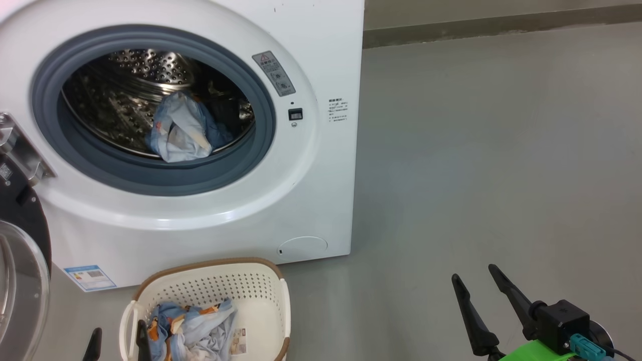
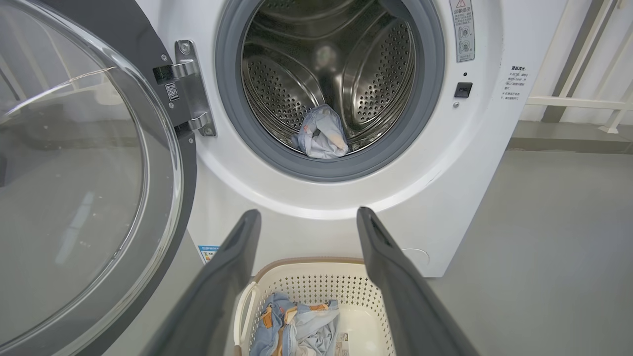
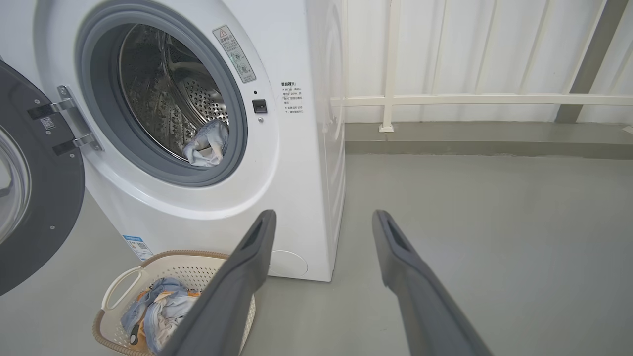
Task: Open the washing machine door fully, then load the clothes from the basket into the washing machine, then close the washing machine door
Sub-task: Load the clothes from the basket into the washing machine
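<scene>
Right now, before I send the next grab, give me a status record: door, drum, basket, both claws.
washing machine door: swung wide open
drum: holds one bundle of clothes
basket: on floor before washing machine, remaining clothes inside
left claw: open, empty, near basket
right claw: open, empty, over floor

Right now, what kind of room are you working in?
Probably a laundry or utility corner: a white front-loading washing machine with its door swung open, a basket of clothes on the grey floor, and a white railing along the wall behind.
</scene>
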### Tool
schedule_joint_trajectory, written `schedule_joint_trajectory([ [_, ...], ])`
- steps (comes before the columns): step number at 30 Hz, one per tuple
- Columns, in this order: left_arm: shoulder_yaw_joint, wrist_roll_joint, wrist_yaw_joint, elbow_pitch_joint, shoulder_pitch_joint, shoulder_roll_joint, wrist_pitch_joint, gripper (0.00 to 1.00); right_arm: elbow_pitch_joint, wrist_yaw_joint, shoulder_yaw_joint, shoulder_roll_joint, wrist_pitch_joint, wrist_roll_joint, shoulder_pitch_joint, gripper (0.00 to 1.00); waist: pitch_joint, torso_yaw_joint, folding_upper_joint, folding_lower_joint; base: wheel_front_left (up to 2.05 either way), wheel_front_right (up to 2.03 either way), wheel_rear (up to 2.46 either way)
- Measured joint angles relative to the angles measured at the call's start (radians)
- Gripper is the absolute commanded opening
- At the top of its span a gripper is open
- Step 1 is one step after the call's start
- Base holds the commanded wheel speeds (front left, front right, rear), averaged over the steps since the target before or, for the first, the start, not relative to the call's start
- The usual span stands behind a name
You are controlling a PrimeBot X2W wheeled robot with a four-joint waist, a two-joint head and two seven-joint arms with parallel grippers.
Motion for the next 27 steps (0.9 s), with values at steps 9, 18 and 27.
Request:
schedule_joint_trajectory([
  [9,-0.014,0.000,-0.012,0.068,-0.023,-0.013,0.003,1.00,-0.008,0.000,0.003,0.000,0.000,0.000,0.000,1.00,0.028,0.002,0.0000,0.0000,0.00,0.00,0.00],
  [18,-0.065,-0.013,-0.094,0.242,-0.143,-0.073,0.005,1.00,-0.021,0.000,0.013,0.000,-0.002,0.000,-0.025,1.00,0.105,0.003,0.0001,0.0000,0.00,0.00,0.00],
  [27,-0.112,-0.022,-0.244,0.617,-0.434,-0.142,0.008,1.00,-0.040,0.000,0.036,-0.001,-0.030,0.000,-0.138,1.00,0.261,0.005,0.0000,0.0000,0.00,0.00,0.00],
])
